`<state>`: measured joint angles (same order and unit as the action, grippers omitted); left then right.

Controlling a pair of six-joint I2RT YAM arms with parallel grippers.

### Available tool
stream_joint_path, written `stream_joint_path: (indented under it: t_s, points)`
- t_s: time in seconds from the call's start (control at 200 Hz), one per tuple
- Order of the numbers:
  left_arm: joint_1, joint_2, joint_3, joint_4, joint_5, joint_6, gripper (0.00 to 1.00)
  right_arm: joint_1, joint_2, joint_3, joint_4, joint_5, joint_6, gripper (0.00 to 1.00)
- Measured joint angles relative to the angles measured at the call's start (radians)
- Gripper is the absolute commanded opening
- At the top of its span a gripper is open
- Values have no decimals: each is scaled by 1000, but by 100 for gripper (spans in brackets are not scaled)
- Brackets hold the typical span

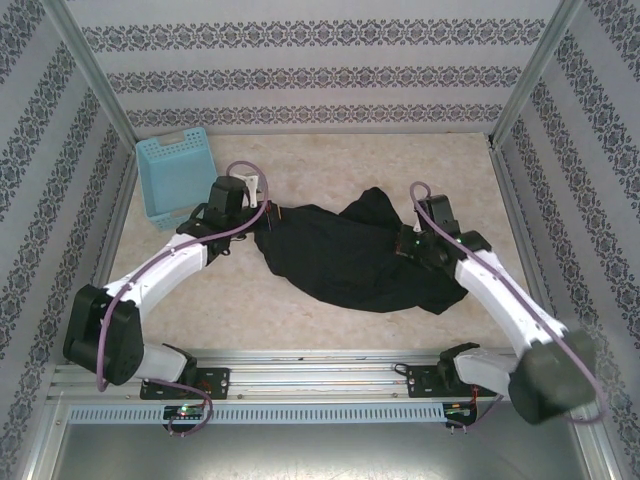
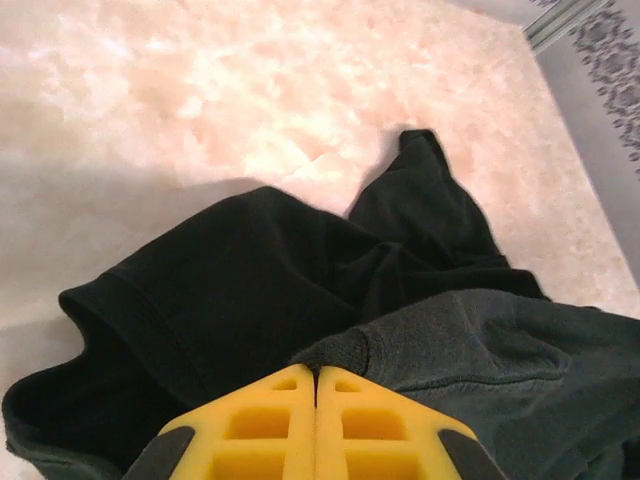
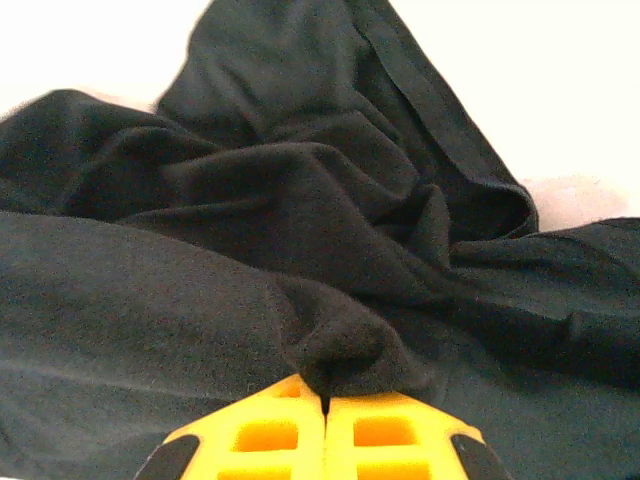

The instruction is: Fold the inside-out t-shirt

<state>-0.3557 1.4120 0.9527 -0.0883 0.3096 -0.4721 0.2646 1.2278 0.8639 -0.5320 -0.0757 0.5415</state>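
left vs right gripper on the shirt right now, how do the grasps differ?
Left gripper pinches the t-shirt's left end, close to the blue basket; right gripper pinches its right side, away from the basket. Left fingers hold a stitched edge; right fingers hold a rounded bunch with no seam visible. Shared: both are shut on the fabric, yellow fingers together.

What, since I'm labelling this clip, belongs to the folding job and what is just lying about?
Part of the job: black t-shirt; left gripper and right gripper, each shut on a pinch of its cloth.
Just lying about: light blue basket, far left, apart from the shirt.
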Motion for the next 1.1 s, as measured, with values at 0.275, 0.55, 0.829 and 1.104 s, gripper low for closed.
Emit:
stream_joint_path:
  t_s: [0.275,0.55,0.829,1.104]
  points:
    - [50,169,17,-19,5,-19,0,-119,340,96,142,-108,-45,36]
    - [55,224,52,-27,27,-30,0,-150,235,34,227,-203,-54,48]
    - [55,231,53,-27,31,-34,0,-117,200,-40,245,-219,-48,47]
    - [55,231,53,-27,33,-36,0,-90,270,-42,254,-198,-40,26]
